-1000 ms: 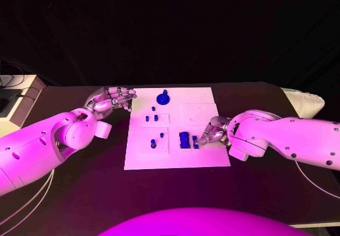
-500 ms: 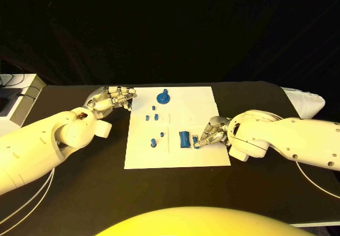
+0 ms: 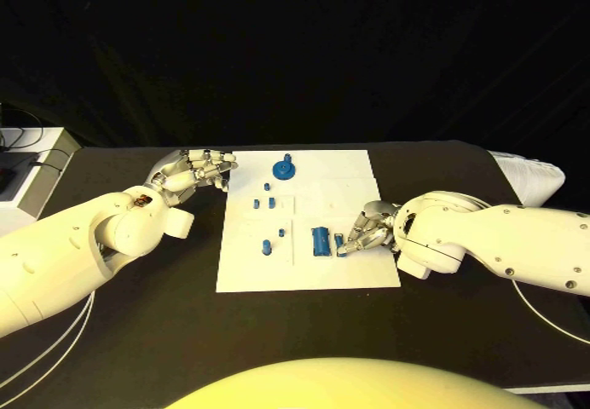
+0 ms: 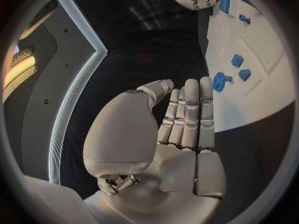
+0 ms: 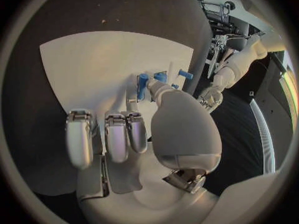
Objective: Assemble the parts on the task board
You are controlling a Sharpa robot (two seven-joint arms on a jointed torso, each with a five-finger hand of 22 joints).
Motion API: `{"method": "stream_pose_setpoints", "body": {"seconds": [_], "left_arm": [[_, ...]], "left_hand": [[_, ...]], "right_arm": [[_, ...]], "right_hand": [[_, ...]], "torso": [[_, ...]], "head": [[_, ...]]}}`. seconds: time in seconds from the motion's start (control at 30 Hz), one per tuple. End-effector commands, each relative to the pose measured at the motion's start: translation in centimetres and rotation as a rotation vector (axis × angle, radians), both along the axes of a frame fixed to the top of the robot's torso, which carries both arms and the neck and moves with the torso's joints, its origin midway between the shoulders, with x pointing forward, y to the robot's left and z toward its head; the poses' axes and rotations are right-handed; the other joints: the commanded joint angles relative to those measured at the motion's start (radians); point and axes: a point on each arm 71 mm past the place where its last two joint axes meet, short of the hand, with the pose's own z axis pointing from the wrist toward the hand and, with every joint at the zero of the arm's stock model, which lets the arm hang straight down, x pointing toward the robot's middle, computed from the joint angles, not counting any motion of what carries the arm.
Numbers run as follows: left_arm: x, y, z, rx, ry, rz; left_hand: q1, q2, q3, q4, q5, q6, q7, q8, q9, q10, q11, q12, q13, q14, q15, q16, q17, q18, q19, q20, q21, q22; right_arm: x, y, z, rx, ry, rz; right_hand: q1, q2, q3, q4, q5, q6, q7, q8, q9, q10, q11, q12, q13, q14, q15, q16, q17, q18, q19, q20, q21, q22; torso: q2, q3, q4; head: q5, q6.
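The white task board (image 3: 314, 264) lies in the middle of the black table. Blue parts stand on it: a round toothed piece (image 3: 284, 170) at the far end, small pegs (image 3: 263, 204) in the middle, a peg (image 3: 266, 247) and a tall block (image 3: 320, 241) nearer me. My right hand (image 3: 369, 227) hovers over the board's right side with its fingers curled. Its thumb and a finger pinch a small blue part (image 3: 338, 244) beside the block; that part (image 5: 142, 84) sits at the thumb tip. My left hand (image 3: 194, 174) hovers off the board's far left corner, its fingers (image 4: 190, 112) straight and holding nothing.
A white ribbed object (image 3: 531, 177) lies at the table's right edge, and pale equipment (image 3: 25, 162) stands at the far left. Bare black tabletop (image 3: 308, 332) stretches between the board and me.
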Motion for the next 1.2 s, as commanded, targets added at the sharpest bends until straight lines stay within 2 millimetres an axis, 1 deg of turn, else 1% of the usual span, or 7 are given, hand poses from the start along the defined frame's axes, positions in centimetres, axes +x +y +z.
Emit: {"method": "stream_pose_setpoints", "body": {"seconds": [0.03,0.27,0.6,0.93,1.07,1.17,1.2], "left_arm": [[-0.1,-0.2,0.1,-0.011,-0.002,-0.017],[-0.1,-0.2,0.0,-0.01,0.0,-0.017],[-0.1,-0.2,0.0,-0.01,0.002,-0.02],[-0.1,-0.2,0.0,-0.011,0.001,-0.02],[0.0,-0.3,0.1,-0.016,-0.008,-0.013],[0.1,-0.3,0.1,-0.023,-0.021,0.004],[0.1,-0.3,0.2,-0.027,-0.025,0.012]], "left_hand": [[-0.007,0.001,-0.001,0.004,0.005,-0.002,0.005,-0.005,-0.001,0.0,0.005,-0.004,-0.001,-0.003,0.006,-0.005,0.002,0.006,0.0,0.004,-0.007,-0.001],[-0.007,0.001,-0.001,0.004,0.005,-0.001,0.005,-0.005,-0.001,0.0,0.005,-0.004,-0.001,-0.003,0.007,-0.005,0.002,0.006,0.0,0.004,-0.007,-0.001],[-0.008,0.002,-0.001,0.005,0.005,-0.001,0.005,-0.005,-0.001,0.0,0.005,-0.004,-0.001,-0.003,0.007,-0.005,0.002,0.006,0.0,0.004,-0.008,-0.002],[-0.009,0.004,0.0,0.008,0.005,-0.001,0.006,-0.004,-0.001,0.0,0.006,-0.004,-0.002,-0.004,0.007,-0.005,0.002,0.005,0.0,0.005,-0.008,-0.002],[-0.011,0.003,-0.001,0.009,0.005,-0.001,0.006,-0.005,-0.001,0.0,0.006,-0.004,-0.002,-0.004,0.007,-0.005,0.002,0.005,0.0,0.005,-0.009,-0.002],[-0.013,0.002,-0.003,0.011,0.004,-0.002,0.006,-0.005,-0.002,0.001,0.006,-0.003,-0.002,-0.003,0.008,-0.004,0.002,0.005,0.0,0.005,-0.01,-0.003],[-0.015,0.002,-0.003,0.013,0.004,-0.002,0.005,-0.005,-0.002,0.003,0.005,-0.002,-0.001,-0.003,0.008,-0.004,0.002,0.005,0.0,0.006,-0.011,-0.003]], "right_arm": [[0.2,-0.1,0.0,-0.01,-0.03,0.002],[0.4,-0.1,0.1,0.01,-0.06,-0.017],[0.7,-0.1,0.1,0.016,-0.076,-0.029],[0.8,-0.5,0.3,0.033,-0.096,-0.038],[1.1,-1.2,0.8,0.111,-0.153,-0.074],[1.7,-1.8,1.4,0.235,-0.216,-0.109],[2.0,-2.0,1.6,0.278,-0.24,-0.119]], "right_hand": [[-0.007,0.012,0.001,0.012,-0.004,0.006,0.001,0.006,-0.002,0.097,-0.008,0.005,0.252,0.104,-0.008,0.004,0.263,-0.006,0.086,-0.008,0.005,0.241],[-0.03,0.022,-0.004,0.043,0.007,0.012,-0.001,0.015,0.0,0.099,-0.01,0.008,0.254,0.104,-0.009,0.004,0.263,-0.006,0.086,-0.01,0.008,0.242],[-0.036,0.021,-0.008,0.048,0.004,0.013,-0.002,0.018,0.0,0.099,-0.011,0.009,0.255,0.104,-0.01,0.004,0.263,-0.007,0.087,-0.011,0.01,0.243],[-0.04,0.004,-0.025,0.05,-0.012,0.01,-0.002,0.024,0.002,0.098,-0.011,0.007,0.254,0.104,-0.011,0.004,0.263,-0.006,0.087,-0.012,0.008,0.242],[-0.059,-0.004,-0.058,0.052,-0.007,-0.014,0.007,0.016,-0.002,0.09,-0.004,-0.007,0.245,0.104,-0.005,0.004,0.263,-0.004,0.083,-0.009,-0.007,0.238],[-0.043,0.005,-0.068,0.048,0.005,-0.036,0.015,0.007,-0.007,0.087,0.003,-0.012,0.242,0.103,0.001,0.002,0.259,0.0,0.079,-0.004,-0.028,0.233],[-0.03,0.009,-0.066,0.045,0.012,-0.044,0.018,0.003,-0.009,0.08,0.006,-0.023,0.235,0.1,0.003,-0.003,0.245,0.007,0.07,-0.002,-0.066,0.224]], "torso": [[0.0,0.0007,0.0],[0.0,0.0008,-0.0004],[-0.001,0.0,-0.0003],[-0.001,-0.0005,-0.0006],[-0.002,0.0005,-0.0001],[-0.004,-0.0001,-0.0006],[-0.005,-0.0003,-0.0007]], "head": [[0.001,0.001],[0.001,0.002],[0.0,0.002],[0.001,0.002],[0.0,0.01],[-0.001,0.021],[-0.001,0.024]]}}
